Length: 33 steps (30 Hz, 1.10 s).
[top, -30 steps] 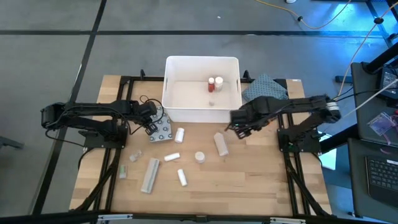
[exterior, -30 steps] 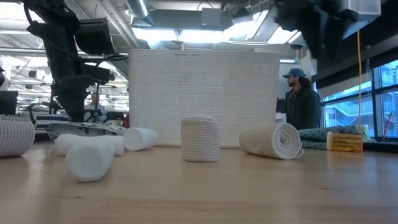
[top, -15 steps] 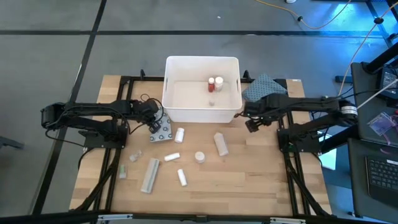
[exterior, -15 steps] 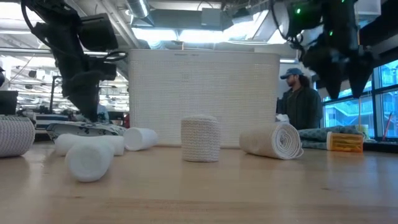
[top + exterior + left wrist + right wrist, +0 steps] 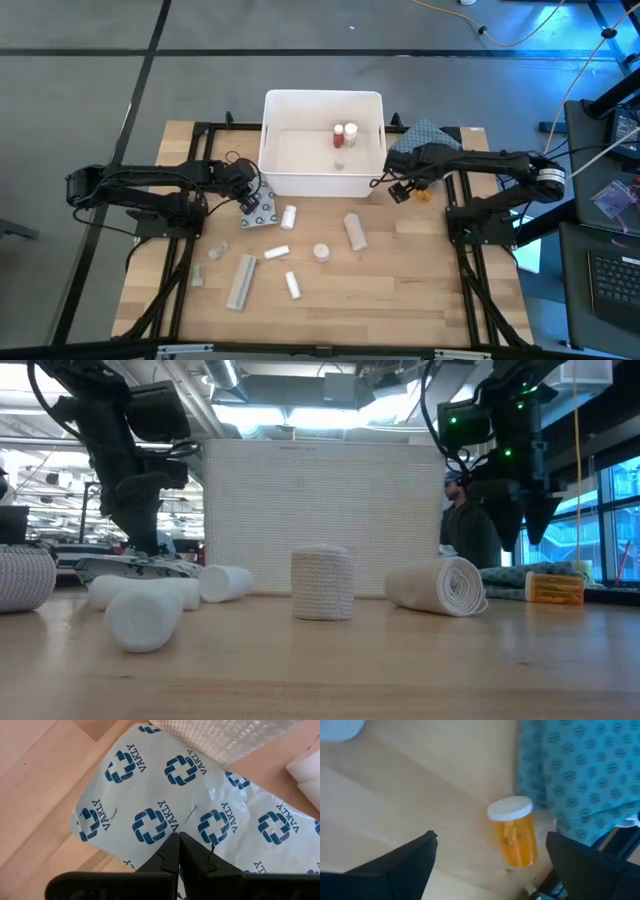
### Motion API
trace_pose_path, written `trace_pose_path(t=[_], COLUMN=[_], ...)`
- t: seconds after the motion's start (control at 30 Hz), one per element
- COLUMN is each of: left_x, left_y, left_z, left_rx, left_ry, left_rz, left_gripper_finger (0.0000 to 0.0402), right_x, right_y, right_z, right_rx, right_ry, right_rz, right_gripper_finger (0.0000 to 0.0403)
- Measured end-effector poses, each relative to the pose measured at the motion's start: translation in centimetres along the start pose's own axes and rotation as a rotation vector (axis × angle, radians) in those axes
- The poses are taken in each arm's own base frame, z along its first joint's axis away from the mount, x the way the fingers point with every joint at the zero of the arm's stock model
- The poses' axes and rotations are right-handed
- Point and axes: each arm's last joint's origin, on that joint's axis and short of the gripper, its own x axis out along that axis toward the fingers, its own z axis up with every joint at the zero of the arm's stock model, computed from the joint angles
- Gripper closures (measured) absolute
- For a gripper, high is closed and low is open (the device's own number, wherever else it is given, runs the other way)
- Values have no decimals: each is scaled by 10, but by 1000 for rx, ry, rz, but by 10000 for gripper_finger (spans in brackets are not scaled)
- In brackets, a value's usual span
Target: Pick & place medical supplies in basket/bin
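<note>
Right gripper (image 5: 397,189), at right of centre in the overhead frame, hangs just off the lower right corner of the white bin (image 5: 272,150), its fingers (image 5: 400,865) spread wide and holding nothing. Between them in the wrist view an orange bottle (image 5: 513,831) with a white cap lies on its side on the bare wood, at the edge of the blue patterned cloth (image 5: 580,775); the bottle touches neither finger.

Left gripper (image 5: 178,851), at left of centre in the overhead frame, is fully closed with nothing between the fingertips, poised over the flat printed packet (image 5: 165,815), which lies by the bin's lower left corner.

Two bottles (image 5: 346,133) stand in the upper right of the bin. Below the bin the table (image 5: 420,290) carries scattered white and beige rolls (image 5: 354,232) and a long pale tube (image 5: 241,281), all well apart from both grippers, with open wood between them.
</note>
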Motion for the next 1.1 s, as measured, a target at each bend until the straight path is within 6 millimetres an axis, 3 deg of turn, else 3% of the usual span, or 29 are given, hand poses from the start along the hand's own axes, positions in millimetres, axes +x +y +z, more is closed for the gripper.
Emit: trace_pose_path(t=[0.3, 0.4, 0.63, 0.83, 1.1], left_x=[0, 0, 0, 0, 0], left_y=[0, 0, 0, 0, 0], left_z=[0, 0, 0, 0, 0], left_rx=[-2, -2, -18, -26, -29], left_ry=[-1, -1, 0, -1, -1], left_rz=[0, 0, 0, 0, 0], left_gripper_finger=[394, 395, 399, 394, 399], right_x=[2, 2, -9, -11, 26], right_y=[-9, -14, -17, -22, -25], right_z=[3, 2, -1, -5, -17], right_rx=[-43, 69, 66, 63, 78], right_ry=[52, 84, -6, 9, 82], right_rz=[13, -10, 103, 53, 77], right_gripper_finger=[33, 33, 33, 33, 33])
